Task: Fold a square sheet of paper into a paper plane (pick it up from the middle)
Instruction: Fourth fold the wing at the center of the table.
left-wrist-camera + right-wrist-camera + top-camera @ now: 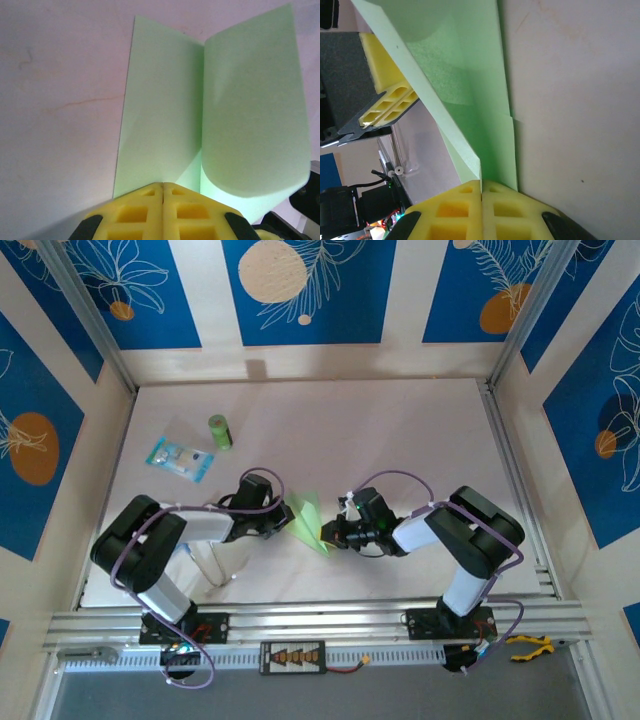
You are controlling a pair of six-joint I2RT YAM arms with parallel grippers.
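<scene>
Paper is the centre of the overhead view: the square sheet of paper [308,518] stands as a pale-green wedge in the middle of the table [400,430]. It sits between the left gripper [283,523] and the right gripper [332,533], which face each other from either side of it. A small green cylinder [220,431] and a clear blue-printed packet [180,457] lie well apart from it, toward the far left. From the left wrist, the left gripper [163,192] has its yellow pads pressed together with no gap, and the near edge of the sheet [165,115] runs in under their tips, so it reads as clamped on the paper. One half of the sheet lies flat-looking and the other rises from a centre crease, curling over rather than lying down on the first half. From the right wrist, the right gripper [481,192] likewise has its pads closed flush. The folded edge of the sheet [485,110] comes straight out of their seam, so it too is pinched on the paper. One yellow pad [385,95] of the left gripper shows behind the sheet's far side. I cannot tell whether any part of the sheet touches the table. Judging from this, the task is well along. The sheet is in hand and a centre crease exists, but the halves are open in a V. The nose corners are turned in, no wings are formed, and the sheet already resembles a pointed dart.
</scene>
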